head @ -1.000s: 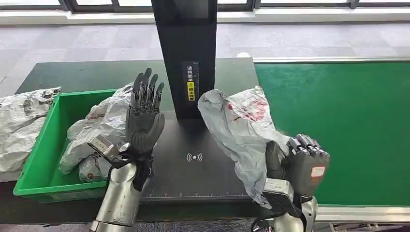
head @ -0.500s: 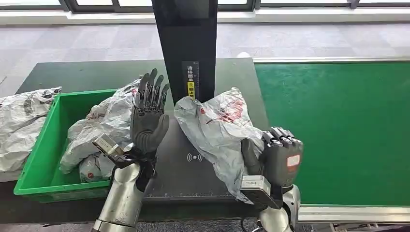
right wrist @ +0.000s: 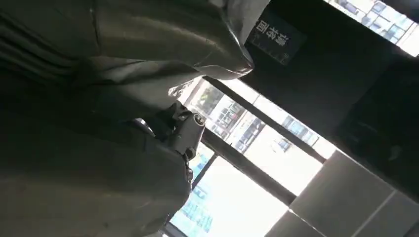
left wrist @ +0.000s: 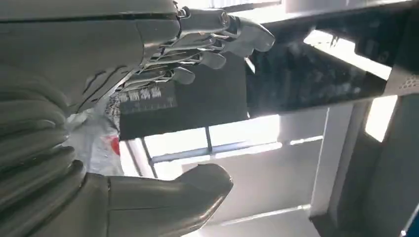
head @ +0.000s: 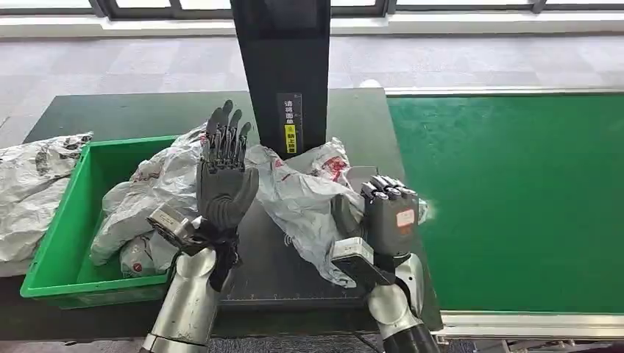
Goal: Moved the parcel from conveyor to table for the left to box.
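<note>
The grey plastic parcel is being carried by the right hand, whose fingers are being kept closed on its crumpled edge. Over the last second it is being brought leftward, and is now being draped across the black scanning plate at the foot of the dark post. The left hand is being held upright and open, empty, just beside the parcel. A handover is judged close; the green bin of packed parcels is waiting alongside.
</note>
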